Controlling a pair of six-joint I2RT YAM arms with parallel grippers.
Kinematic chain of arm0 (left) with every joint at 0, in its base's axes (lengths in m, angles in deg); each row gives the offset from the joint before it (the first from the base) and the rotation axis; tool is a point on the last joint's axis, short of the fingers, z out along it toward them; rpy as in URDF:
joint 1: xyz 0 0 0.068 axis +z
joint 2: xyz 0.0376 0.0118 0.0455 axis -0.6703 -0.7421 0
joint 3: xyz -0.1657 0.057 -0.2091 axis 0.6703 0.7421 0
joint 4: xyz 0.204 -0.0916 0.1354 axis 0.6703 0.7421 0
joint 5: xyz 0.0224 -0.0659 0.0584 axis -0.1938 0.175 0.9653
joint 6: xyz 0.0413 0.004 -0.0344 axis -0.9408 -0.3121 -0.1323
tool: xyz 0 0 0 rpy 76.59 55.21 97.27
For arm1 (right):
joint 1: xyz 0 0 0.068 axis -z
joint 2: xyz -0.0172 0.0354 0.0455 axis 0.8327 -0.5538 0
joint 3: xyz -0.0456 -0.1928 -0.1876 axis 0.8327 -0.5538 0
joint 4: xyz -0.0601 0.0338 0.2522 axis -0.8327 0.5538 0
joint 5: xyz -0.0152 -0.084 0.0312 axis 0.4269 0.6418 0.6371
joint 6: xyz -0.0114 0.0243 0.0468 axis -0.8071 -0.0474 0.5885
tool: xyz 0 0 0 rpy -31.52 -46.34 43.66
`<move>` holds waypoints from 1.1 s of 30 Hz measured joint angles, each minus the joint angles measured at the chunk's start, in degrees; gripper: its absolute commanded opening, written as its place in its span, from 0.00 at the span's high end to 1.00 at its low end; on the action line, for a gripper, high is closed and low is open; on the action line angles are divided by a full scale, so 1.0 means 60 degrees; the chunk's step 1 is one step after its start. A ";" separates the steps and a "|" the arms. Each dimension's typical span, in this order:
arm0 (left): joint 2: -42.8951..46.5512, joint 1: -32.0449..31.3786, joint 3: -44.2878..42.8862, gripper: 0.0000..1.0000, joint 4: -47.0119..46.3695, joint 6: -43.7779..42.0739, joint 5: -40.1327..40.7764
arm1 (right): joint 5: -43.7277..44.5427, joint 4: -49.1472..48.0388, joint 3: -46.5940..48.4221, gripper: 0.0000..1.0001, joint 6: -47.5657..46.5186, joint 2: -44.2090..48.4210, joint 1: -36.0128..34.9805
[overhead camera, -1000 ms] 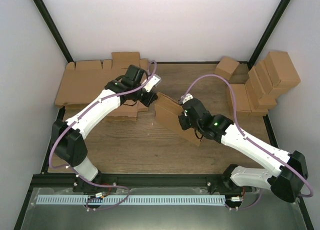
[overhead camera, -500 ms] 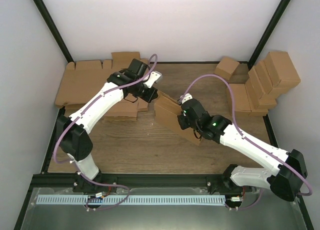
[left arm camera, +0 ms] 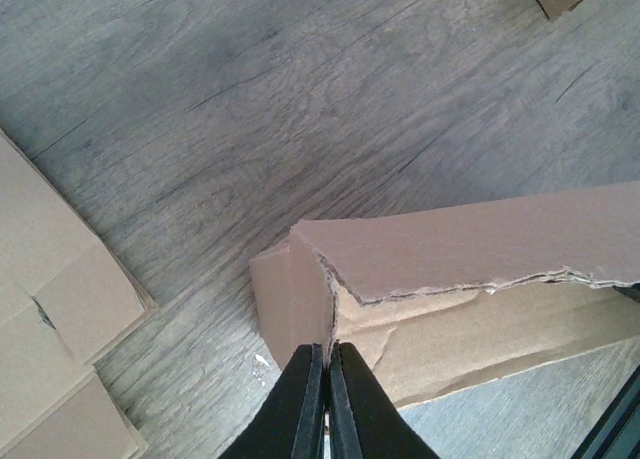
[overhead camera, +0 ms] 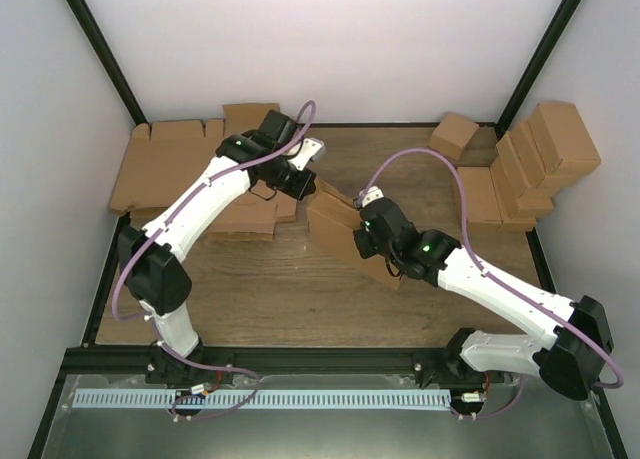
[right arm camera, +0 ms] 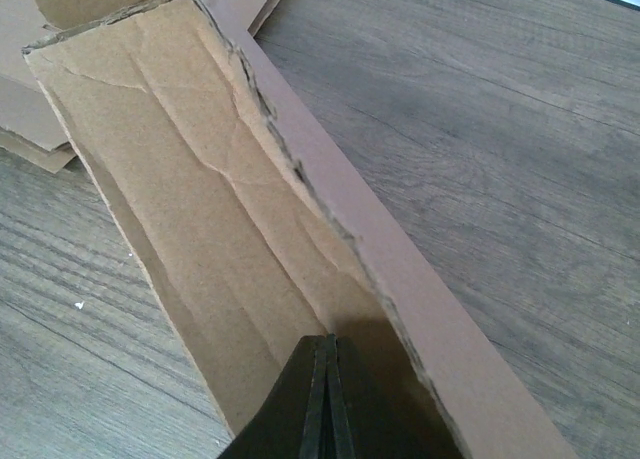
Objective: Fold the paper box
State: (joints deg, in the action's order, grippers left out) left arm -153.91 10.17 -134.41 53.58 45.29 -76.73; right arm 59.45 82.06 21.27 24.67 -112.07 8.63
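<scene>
Nearest the arm bases, the right gripper (right arm camera: 325, 344) has its jaws pressed fully together and holds nothing. Its tips point down into the paper box (right arm camera: 200, 179), onto the creased inner panel, and a raised side wall runs just to the right of them. The box sits on the wooden table (overhead camera: 290, 289) between the two grippers, partly folded with its walls standing. Beyond it, the left gripper (left arm camera: 327, 351) is closed too. Its tips meet the box's end corner, where a ragged-edged wall begins, and I cannot tell whether any cardboard is caught between them. Left of those jaws in the wrist view lies a pile of flat cardboard blanks (left arm camera: 60, 309). Well beyond the right gripper, by the back right corner, small made-up boxes (overhead camera: 545, 149) are stacked.
</scene>
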 measured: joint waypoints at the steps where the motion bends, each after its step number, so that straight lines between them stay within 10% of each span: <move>1: -0.0040 0.0000 -0.0066 0.96 0.0055 0.0007 -0.0004 | 0.0029 0.0000 0.0000 0.99 0.0000 -0.0007 -0.0015; 33: 0.0306 -0.0051 0.0393 0.96 -0.0171 -0.0291 0.0379 | 0.0138 -0.0135 -0.0004 0.99 -0.0004 -0.0084 -0.0095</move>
State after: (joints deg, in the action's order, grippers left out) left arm -152.07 9.86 -132.05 52.55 43.54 -74.46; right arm 60.28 81.25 21.24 24.65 -112.58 8.06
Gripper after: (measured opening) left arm 0.039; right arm 0.008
